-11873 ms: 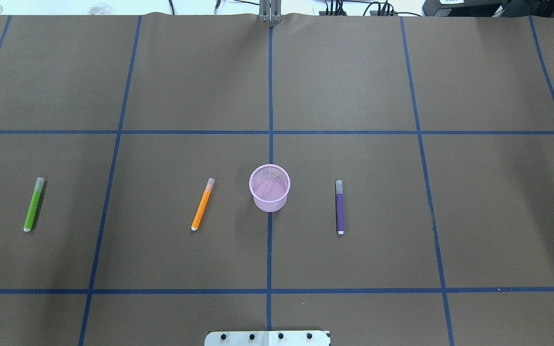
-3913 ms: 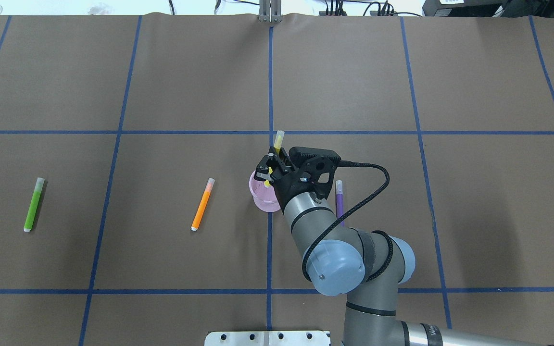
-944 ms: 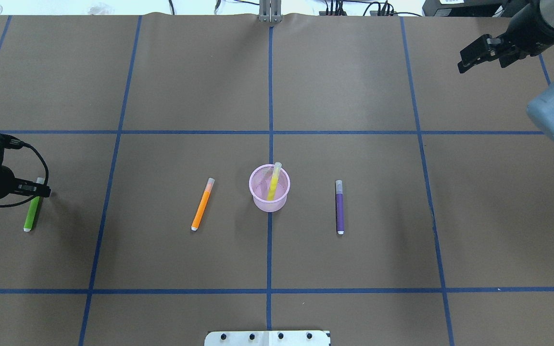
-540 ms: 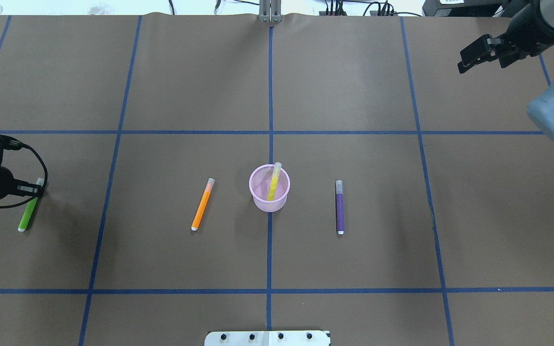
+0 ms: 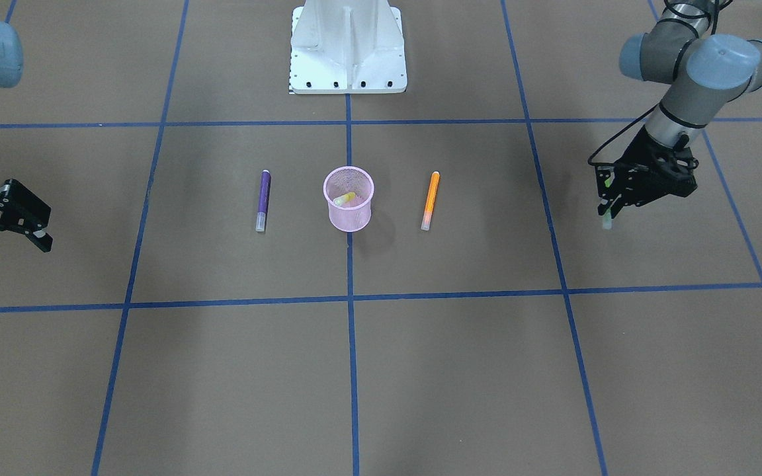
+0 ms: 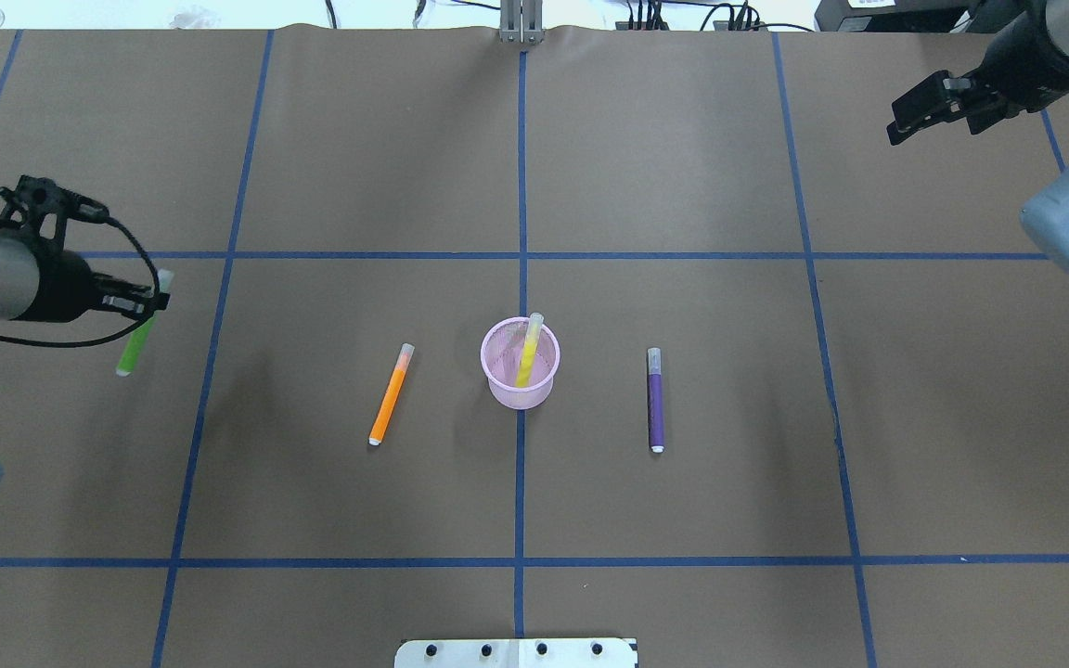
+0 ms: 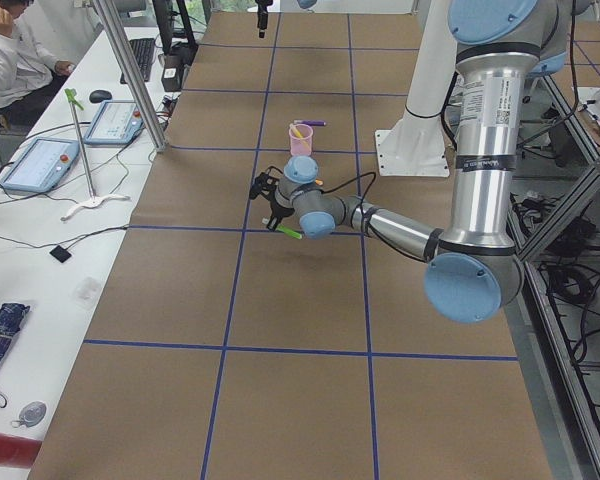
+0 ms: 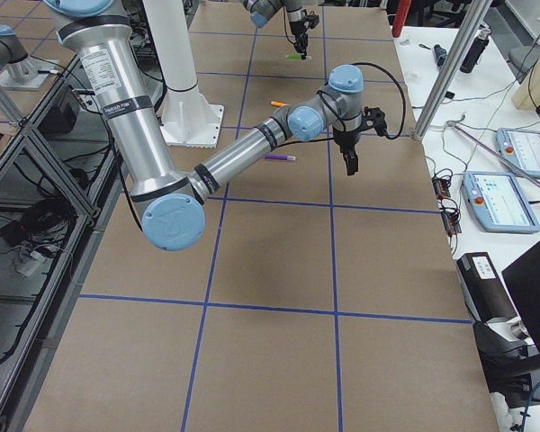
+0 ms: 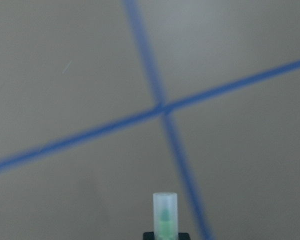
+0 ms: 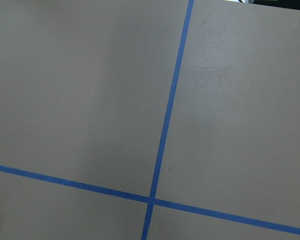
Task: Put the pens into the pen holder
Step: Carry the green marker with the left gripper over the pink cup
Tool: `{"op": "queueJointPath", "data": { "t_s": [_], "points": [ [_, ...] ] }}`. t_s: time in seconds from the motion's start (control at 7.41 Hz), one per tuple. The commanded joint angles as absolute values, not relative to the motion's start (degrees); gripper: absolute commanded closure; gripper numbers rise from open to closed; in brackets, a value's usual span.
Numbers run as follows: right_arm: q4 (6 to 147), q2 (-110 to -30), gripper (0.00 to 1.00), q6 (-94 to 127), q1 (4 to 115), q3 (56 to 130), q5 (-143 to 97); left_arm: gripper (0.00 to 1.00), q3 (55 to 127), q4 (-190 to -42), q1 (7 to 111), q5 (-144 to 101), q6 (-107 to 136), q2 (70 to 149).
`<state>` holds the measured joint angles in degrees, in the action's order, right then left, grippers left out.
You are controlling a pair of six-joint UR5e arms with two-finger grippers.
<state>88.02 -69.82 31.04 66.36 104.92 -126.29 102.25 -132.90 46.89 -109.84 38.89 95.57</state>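
Note:
My left gripper (image 6: 150, 301) is shut on the green pen (image 6: 135, 344) near its capped end and holds it tilted above the table at the far left. The front view shows that gripper (image 5: 608, 193) with the pen (image 5: 607, 218) hanging below it. The pale cap (image 9: 165, 210) shows at the bottom of the left wrist view. The pink mesh pen holder (image 6: 500, 390) stands at the table's centre with the yellow pen (image 6: 527, 353) leaning inside. The orange pen (image 6: 391, 394) lies left of it, the purple pen (image 6: 655, 401) right. My right gripper (image 6: 898, 119) hangs open and empty at the far right.
Blue tape lines (image 6: 521, 186) divide the brown table into squares. The robot's white base (image 5: 348, 46) stands at the near middle edge. A side bench with tablets (image 7: 40, 165), a metal post (image 7: 130, 75) and a seated person (image 7: 10, 60) lies beyond the far edge.
The left gripper has lifted the green pen off the table and carried it up and to the right. The right arm has hardly moved.

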Motion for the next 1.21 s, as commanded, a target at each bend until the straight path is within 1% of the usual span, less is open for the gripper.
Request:
{"op": "queueJointPath", "data": {
  "t_s": [0.0,0.13,0.27,0.4,0.54,0.81,0.94,1.08],
  "points": [
    [88.0,-69.9,0.00,31.1,66.4,104.9,-126.2,1.00,101.8,-134.0,45.1,-108.5,36.8,109.9],
    [88.0,-69.8,0.00,31.1,66.4,104.9,-126.2,1.00,101.8,-136.1,42.6,-106.2,38.1,112.6],
    [88.0,-69.7,0.00,31.1,66.3,104.9,-126.2,1.00,101.6,-140.7,39.6,-98.3,38.1,112.8],
    [88.0,-69.7,0.00,31.2,66.4,104.9,-126.2,1.00,100.4,-145.3,34.9,-92.4,37.7,113.9],
    [88.0,-69.6,0.00,31.2,66.3,104.9,-126.2,1.00,99.4,-148.5,33.2,-88.0,37.4,116.3],
    [88.0,-69.4,0.00,31.3,66.4,104.9,-126.1,1.00,99.3,-152.0,28.7,-86.0,35.0,120.7],
    [88.0,-69.3,0.00,31.5,66.4,104.9,-126.1,1.00,99.0,-156.0,25.7,-81.8,29.2,120.8],
    [88.0,-69.3,0.00,31.6,66.3,104.9,-126.1,1.00,96.0,-162.1,23.7,-78.6,26.1,120.8]
  ]
}}
